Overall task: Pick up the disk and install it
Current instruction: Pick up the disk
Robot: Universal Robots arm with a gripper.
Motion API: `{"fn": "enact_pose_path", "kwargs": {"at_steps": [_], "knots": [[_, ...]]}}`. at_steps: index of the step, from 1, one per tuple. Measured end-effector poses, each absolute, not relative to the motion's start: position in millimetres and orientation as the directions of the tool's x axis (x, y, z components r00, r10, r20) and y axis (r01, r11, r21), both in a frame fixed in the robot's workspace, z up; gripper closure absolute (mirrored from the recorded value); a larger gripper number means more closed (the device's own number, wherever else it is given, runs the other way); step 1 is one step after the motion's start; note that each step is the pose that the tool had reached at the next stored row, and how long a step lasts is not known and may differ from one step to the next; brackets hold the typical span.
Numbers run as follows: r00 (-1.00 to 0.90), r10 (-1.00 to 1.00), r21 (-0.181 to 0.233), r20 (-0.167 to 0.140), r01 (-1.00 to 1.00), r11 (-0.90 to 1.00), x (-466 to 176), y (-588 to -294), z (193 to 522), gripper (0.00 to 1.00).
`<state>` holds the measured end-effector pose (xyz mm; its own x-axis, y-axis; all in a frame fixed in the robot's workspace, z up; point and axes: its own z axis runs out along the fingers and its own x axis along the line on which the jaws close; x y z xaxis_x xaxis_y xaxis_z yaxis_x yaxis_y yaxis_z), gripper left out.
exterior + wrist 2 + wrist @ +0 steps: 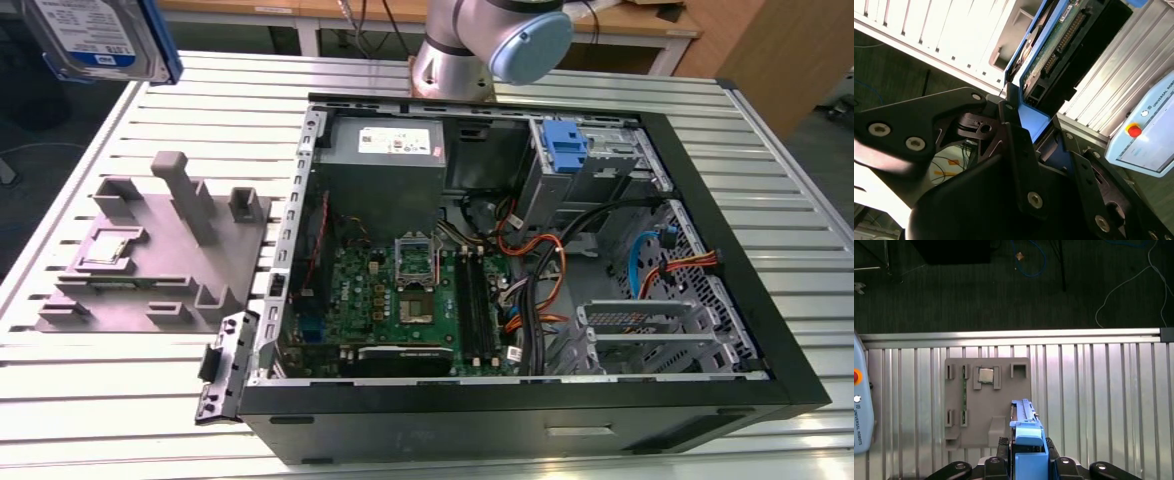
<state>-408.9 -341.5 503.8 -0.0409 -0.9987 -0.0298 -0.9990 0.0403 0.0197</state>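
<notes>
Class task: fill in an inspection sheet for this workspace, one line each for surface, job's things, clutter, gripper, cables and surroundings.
Surface: slatted metal table carrying an open computer case.
Job's things: disk held in the air, clear of the grey fixture.
Clutter: small chip in the fixture.
Gripper: gripper shut on the disk's blue frame.
Cables: orange wires inside the case; loose cables on the floor.
Surroundings: pendant on the table.

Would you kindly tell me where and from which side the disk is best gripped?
By the blue frame at one end, coming end-on, as the gripper holds it now: the disk is flat and slim, and the frame's straight parallel edges suit a pinch.
</notes>
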Motion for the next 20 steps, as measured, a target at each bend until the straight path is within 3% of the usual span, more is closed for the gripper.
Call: {"fn": "enact_pose_path", "kwargs": {"at_steps": [20], "knots": [[-0.041,-0.999,0.020,-0.030,-0.999,0.040,-399.3,-341.5,503.8,0.64]]}}
